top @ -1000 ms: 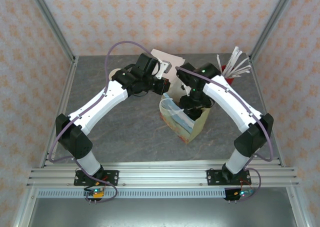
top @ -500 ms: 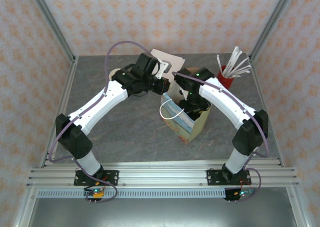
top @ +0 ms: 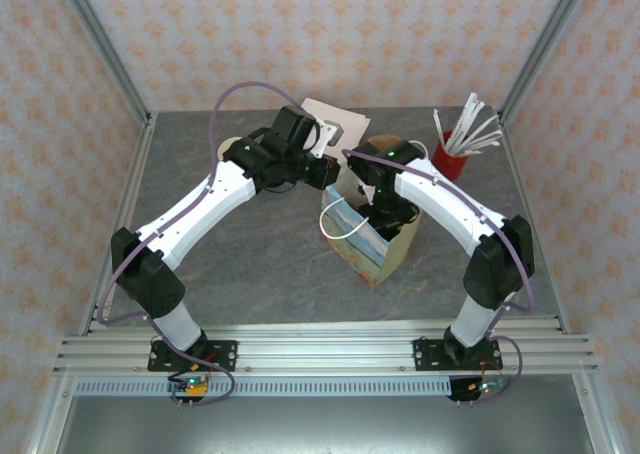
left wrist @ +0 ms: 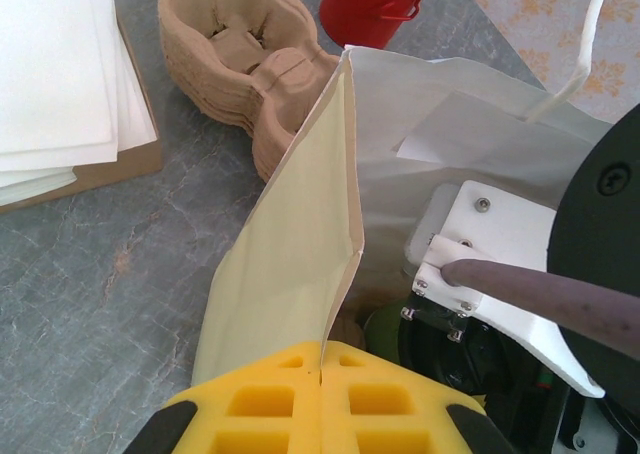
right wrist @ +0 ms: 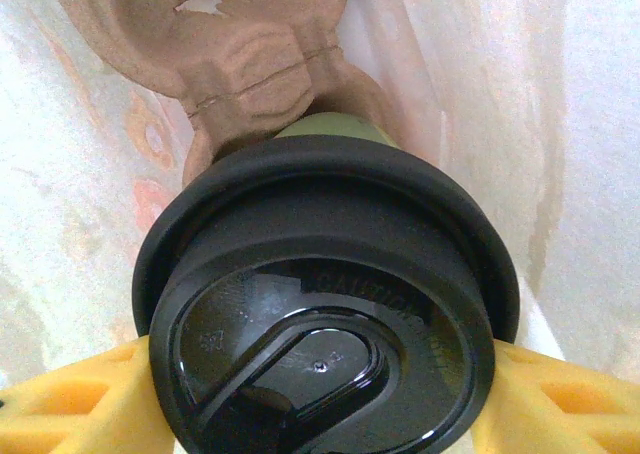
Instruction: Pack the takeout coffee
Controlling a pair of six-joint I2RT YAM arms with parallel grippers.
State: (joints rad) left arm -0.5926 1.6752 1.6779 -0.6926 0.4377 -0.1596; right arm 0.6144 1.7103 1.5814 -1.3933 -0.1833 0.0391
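The takeout coffee (right wrist: 320, 304), a green cup with a black lid, sits between my right gripper's (right wrist: 320, 399) yellow fingers (right wrist: 70, 404), which are closing on it. It stands inside the paper bag (top: 380, 244), in a brown pulp carrier (right wrist: 240, 44) at the bag's bottom. In the top view my right gripper (top: 383, 212) reaches down into the bag's mouth. My left gripper (left wrist: 322, 359) is shut on the bag's (left wrist: 300, 234) rim, holding that side up. A sliver of the green cup (left wrist: 385, 326) shows in the left wrist view beside the right wrist.
A stack of pulp carriers (left wrist: 235, 54) and a red holder (top: 458, 146) with white sticks stand behind the bag. White napkins (left wrist: 50, 64) lie at the back. The bag's white handle (top: 345, 229) loops out to the left.
My right arm has moved down into the bag with the coffee. The bag's white handle has flipped outward. The left arm has stayed put.
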